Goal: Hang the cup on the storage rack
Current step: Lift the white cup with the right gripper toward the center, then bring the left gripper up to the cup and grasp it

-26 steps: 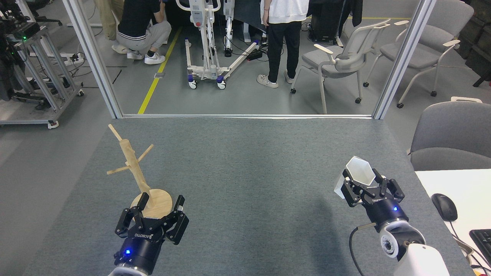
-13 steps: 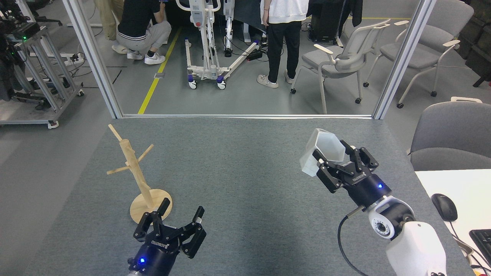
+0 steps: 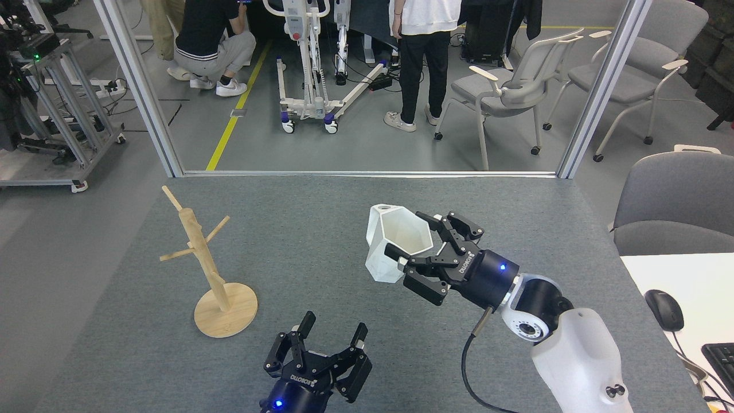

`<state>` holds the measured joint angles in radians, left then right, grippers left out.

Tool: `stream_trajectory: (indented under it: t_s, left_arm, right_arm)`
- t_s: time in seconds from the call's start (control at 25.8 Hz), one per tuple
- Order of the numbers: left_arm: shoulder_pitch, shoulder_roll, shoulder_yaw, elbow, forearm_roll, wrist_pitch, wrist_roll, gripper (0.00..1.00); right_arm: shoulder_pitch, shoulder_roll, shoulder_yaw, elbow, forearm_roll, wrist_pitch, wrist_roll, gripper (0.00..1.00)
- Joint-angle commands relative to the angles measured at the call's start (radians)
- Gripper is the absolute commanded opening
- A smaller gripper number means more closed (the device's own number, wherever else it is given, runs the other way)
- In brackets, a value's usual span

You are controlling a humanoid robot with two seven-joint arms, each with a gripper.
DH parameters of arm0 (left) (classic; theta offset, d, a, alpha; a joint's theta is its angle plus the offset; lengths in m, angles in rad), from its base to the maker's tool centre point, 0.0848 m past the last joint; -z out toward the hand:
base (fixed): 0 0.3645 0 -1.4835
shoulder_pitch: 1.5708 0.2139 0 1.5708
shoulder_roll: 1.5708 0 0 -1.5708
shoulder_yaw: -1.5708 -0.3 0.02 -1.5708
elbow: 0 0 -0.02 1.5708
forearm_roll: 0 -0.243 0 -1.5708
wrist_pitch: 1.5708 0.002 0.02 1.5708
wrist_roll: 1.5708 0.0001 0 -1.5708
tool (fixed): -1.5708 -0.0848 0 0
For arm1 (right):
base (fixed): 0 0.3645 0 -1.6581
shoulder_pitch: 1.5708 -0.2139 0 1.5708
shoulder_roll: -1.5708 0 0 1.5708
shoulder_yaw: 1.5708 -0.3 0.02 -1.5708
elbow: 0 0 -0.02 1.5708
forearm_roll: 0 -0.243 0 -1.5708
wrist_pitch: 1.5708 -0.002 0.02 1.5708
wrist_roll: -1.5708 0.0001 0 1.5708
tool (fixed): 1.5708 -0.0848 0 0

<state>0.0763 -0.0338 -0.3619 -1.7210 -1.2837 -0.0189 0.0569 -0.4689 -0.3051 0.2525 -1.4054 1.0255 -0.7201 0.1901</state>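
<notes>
The white faceted cup [image 3: 394, 244] is held above the middle of the grey table, its hexagonal mouth facing up toward me. My right gripper [image 3: 414, 240] is shut on the cup's rim, both fingers outside, on opposite sides. The light wooden storage rack [image 3: 207, 267] stands upright at the left of the table on its round base, well to the left of the cup, its thin pegs bare. At the bottom edge, my left gripper [image 3: 334, 331] is open and holds nothing, to the right of the rack's base.
The table [image 3: 321, 206] is covered in grey felt. A white desk with a black mouse [image 3: 664, 309] and a keyboard corner adjoins at the right. Beyond the far edge are metal frame posts, chairs [image 3: 504, 86] and three people on the floor.
My right gripper has carried the cup up and leftward from the table's right side to its middle. My left gripper has moved right, away from the rack's base.
</notes>
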Motion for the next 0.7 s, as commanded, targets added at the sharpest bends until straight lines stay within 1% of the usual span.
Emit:
stream_trajectory:
  t_s: [0.0, 0.12, 0.19, 0.31, 0.43, 0.54, 0.66]
  left_arm:
    - [-0.003, -0.026, -0.049, 0.0, -0.002, 0.108, -0.022, 0.96]
    - [-0.006, -0.035, -0.083, 0.006, -0.023, 0.172, -0.022, 0.96]
    - [-0.009, -0.038, -0.101, 0.015, -0.074, 0.212, -0.026, 0.96]
    - [-0.009, -0.052, -0.121, 0.023, -0.158, 0.28, -0.078, 0.96]
    - [-0.026, -0.075, -0.143, 0.021, -0.209, 0.326, -0.12, 0.96]
    - [-0.067, -0.084, -0.183, 0.024, -0.229, 0.376, -0.14, 0.96]
    - [-0.127, -0.092, -0.221, 0.044, -0.235, 0.43, -0.209, 0.96]
  right_arm:
    - [0.004, 0.017, 0.045, -0.083, 0.001, 0.165, 0.106, 0.0]
    - [0.0, 0.014, 0.111, -0.133, 0.001, 0.409, 0.155, 0.0]
    - [-0.007, 0.006, 0.142, -0.155, 0.001, 0.519, 0.176, 0.0]
    - [-0.02, 0.004, 0.156, -0.175, 0.001, 0.633, 0.215, 0.0]
    - [-0.046, 0.006, 0.189, -0.185, 0.004, 0.754, 0.27, 0.0]
    - [-0.074, 0.009, 0.228, -0.201, 0.007, 0.87, 0.318, 0.0]
    - [-0.083, 0.015, 0.246, -0.211, 0.018, 0.939, 0.325, 0.0]
